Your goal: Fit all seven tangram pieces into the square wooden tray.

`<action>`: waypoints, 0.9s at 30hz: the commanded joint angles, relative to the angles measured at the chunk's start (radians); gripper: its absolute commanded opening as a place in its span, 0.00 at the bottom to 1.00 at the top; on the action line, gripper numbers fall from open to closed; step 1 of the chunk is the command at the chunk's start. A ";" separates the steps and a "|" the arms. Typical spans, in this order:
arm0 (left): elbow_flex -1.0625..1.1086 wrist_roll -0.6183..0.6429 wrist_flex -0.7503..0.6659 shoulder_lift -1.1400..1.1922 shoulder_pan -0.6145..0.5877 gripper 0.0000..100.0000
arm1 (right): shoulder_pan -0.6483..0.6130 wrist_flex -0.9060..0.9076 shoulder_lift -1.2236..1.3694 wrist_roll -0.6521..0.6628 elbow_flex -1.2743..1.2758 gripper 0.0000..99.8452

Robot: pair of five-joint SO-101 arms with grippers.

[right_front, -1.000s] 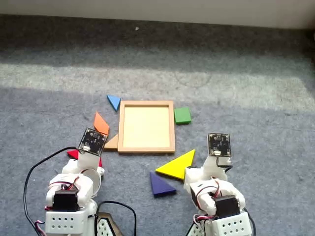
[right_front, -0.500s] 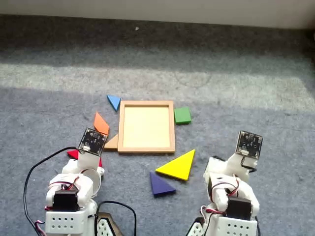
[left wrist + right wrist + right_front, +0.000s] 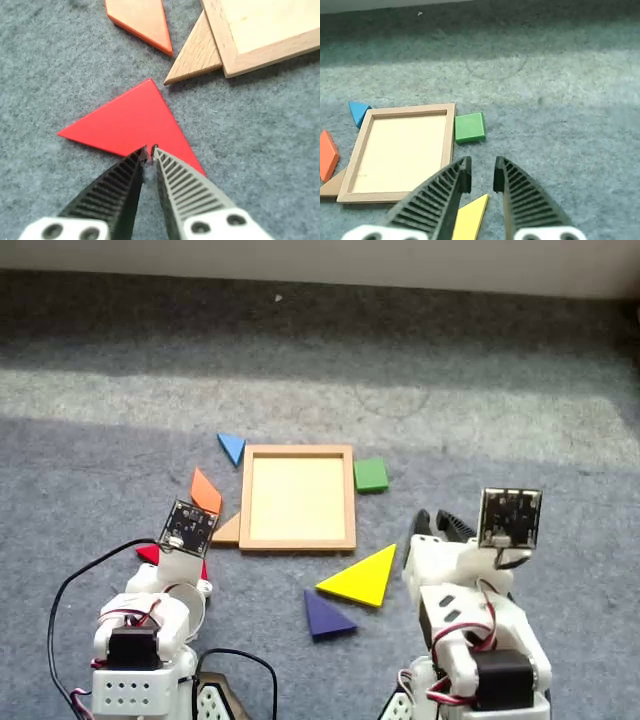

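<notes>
Square wooden tray (image 3: 349,498), pale and smooth-grained, is lying flat on fuzzy grey carpet (image 3: 450,390). Left gripper (image 3: 148,150) is hovering clenched over flat red triangle (image 3: 131,122), near-left of tray. Right gripper (image 3: 480,175) is hanging slightly parted, right of tray.

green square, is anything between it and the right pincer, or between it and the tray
Nothing visible stands in the way. Only bare carpet lies between the right pincer and the green square. The square sits just beside the tray, right up against its edge, so only the raised rim is left to clear.
</notes>
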 commanded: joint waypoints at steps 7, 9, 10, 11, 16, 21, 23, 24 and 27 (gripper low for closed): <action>0.019 -0.006 0.002 -0.005 0.007 0.05 | -0.127 -0.035 0.668 -0.141 -0.254 0.10; 0.019 -0.006 0.002 -0.005 0.007 0.05 | -0.173 -0.059 0.722 -0.250 -0.252 0.10; 0.019 -0.006 0.002 -0.005 0.007 0.05 | -0.197 -0.082 0.740 -0.304 -0.252 0.10; 0.019 -0.006 0.002 -0.005 0.007 0.05 | -0.220 -0.102 0.751 -0.345 -0.252 0.10; 0.019 -0.006 0.002 -0.005 0.007 0.05 | -0.354 -0.148 0.794 -0.382 -0.186 0.10; 0.019 -0.006 0.002 -0.005 0.007 0.05 | -0.538 -0.143 0.863 -0.436 -0.125 0.10; 0.019 -0.006 0.002 -0.005 0.007 0.05 | -0.590 -0.143 0.909 -0.439 -0.122 0.09; 0.019 -0.006 0.002 -0.005 0.007 0.05 | -0.610 -0.143 0.934 -0.439 -0.127 0.09; 0.019 -0.006 0.002 -0.005 0.007 0.05 | -0.650 -0.150 1.012 -0.440 -0.130 0.09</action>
